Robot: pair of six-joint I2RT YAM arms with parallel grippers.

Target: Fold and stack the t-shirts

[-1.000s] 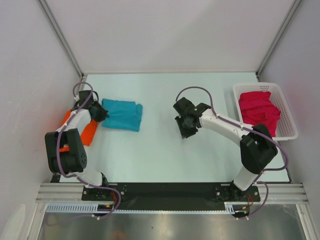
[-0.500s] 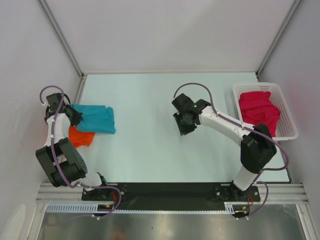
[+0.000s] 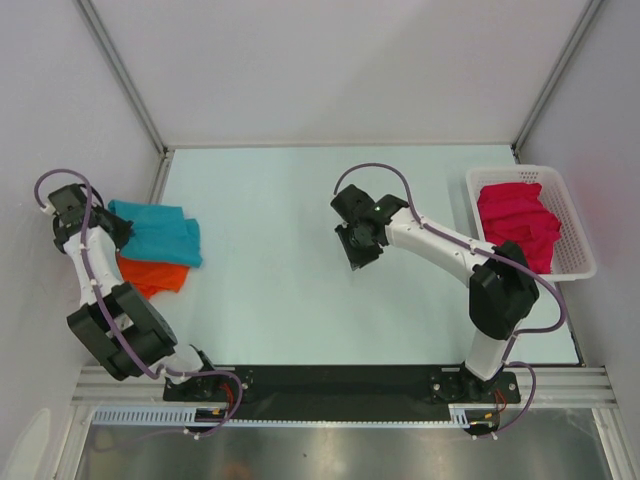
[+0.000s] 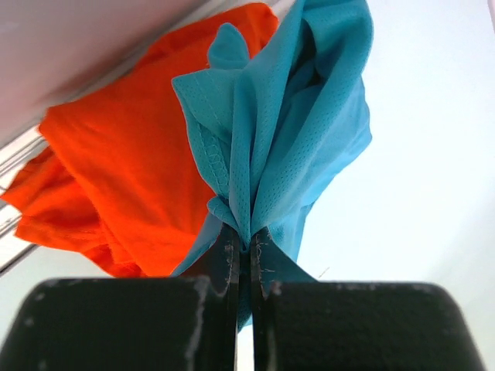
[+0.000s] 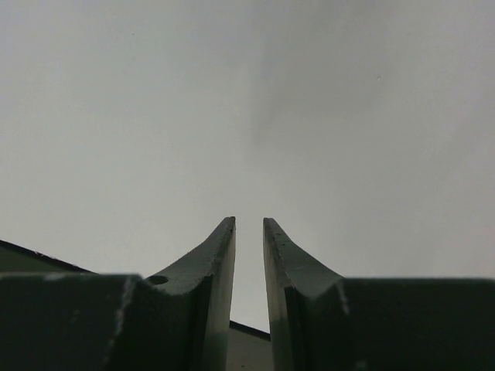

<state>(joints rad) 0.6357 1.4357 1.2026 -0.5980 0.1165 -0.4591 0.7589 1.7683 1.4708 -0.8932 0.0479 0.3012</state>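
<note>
My left claw (image 4: 246,241) is pinched tight on a bunched edge of the teal shirt (image 4: 302,131). That shirt lies partly on the orange shirt (image 4: 116,170) at the left edge of the table (image 3: 300,310). My right claw (image 5: 249,232) holds nothing, fingers a little apart, over the table's middle. The pink shirt (image 3: 515,222) sits in the white basket (image 3: 578,232) on the right

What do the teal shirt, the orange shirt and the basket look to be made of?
Teal shirt: thin matte knit with a fine mesh of tiny holes and a stitched hem in the left wrist view; probably a synthetic sports fabric.
Orange shirt: soft matte cloth lying in loose folds; its weave is not clear enough to name.
Basket: white and stiff with slotted walls, so most likely moulded plastic.
</note>
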